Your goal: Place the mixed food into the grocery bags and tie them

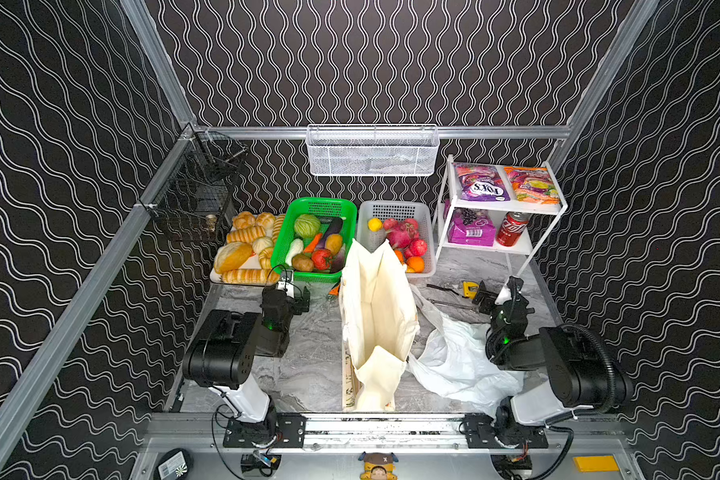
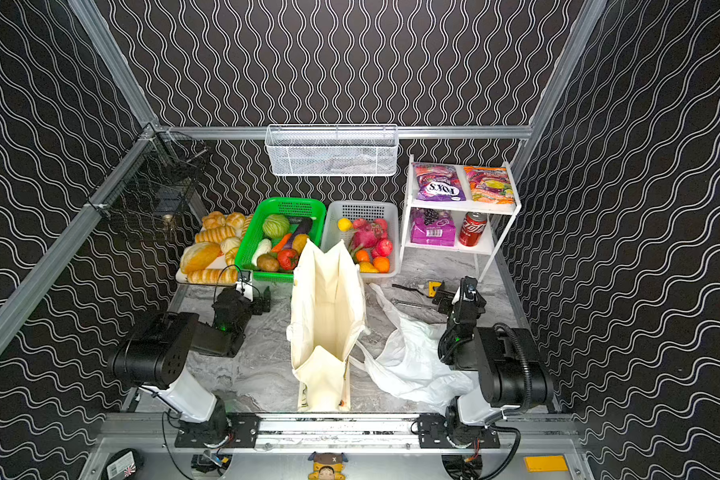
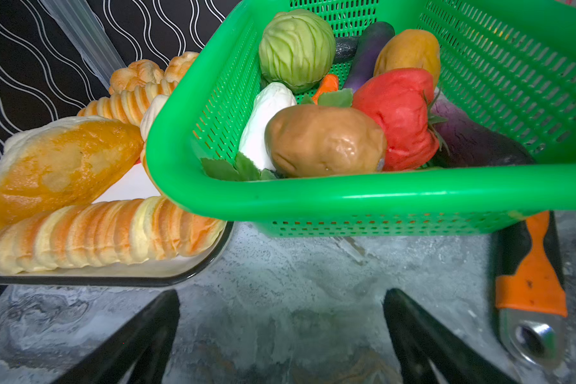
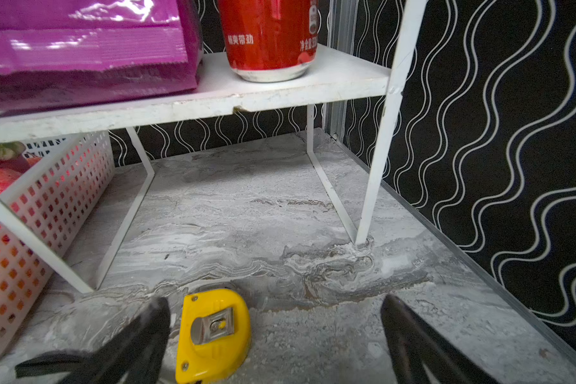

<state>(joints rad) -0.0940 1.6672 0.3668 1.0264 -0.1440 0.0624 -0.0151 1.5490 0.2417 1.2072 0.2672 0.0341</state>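
Nearest the arms' bases, the tote [image 1: 377,307] stood upright and open-mouthed at mid-table, its visible interior looking empty. The plastic bag [image 1: 454,361] lay crumpled just to its right. Beyond them, both claws hung empty with jaws spread wide. The left gripper [image 3: 281,294] sat low over bare table just short of the green basket [image 3: 346,196], facing the potato [image 3: 323,141] and tomato [image 3: 399,113]. The right gripper [image 4: 275,301] hovered beside a yellow tape measure [image 4: 213,332], below the shelf [image 4: 213,96] that held the can [image 4: 270,36] and a purple packet [image 4: 80,50]. The job appeared to be at its first step, picking. The next move would likely call for raising each claw over the rim or shelf edge before closing on an item.
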